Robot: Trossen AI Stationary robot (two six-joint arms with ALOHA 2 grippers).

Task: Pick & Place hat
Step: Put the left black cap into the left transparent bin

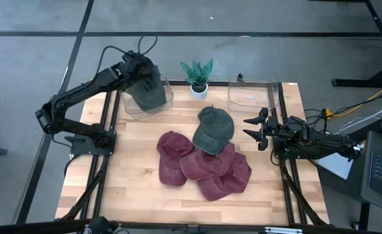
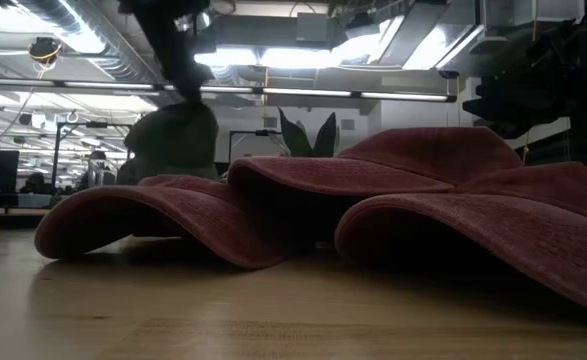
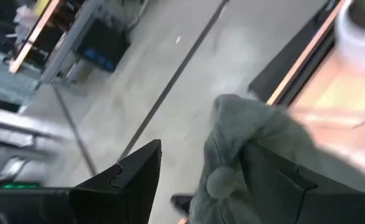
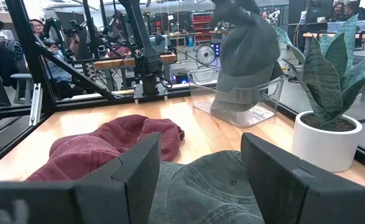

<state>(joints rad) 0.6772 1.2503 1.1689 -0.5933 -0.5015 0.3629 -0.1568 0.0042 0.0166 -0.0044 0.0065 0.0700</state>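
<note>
Green hat (image 1: 148,92) against one finger of left gripper (image 1: 146,77) over clear bin (image 1: 168,99) | right gripper (image 1: 254,128) half open, empty, beside hat pile (image 1: 204,170)

A light wooden butcher-block table (image 1: 138,188) framed by dark metal rails carries everything. Near its centre lies a heap of dark red fabric caps (image 1: 204,168), overlapping one another, with a grey-green cap (image 1: 214,129) resting on the heap at its 12 o'clock edge. At the table's 11 o'clock stands a clear plastic bin (image 1: 165,99); a second clear plastic bin (image 1: 252,94) stands at 1 o'clock. Between them, at 12 o'clock, sits a small white pot holding a green spiky-leaved plant (image 1: 198,77).
</note>
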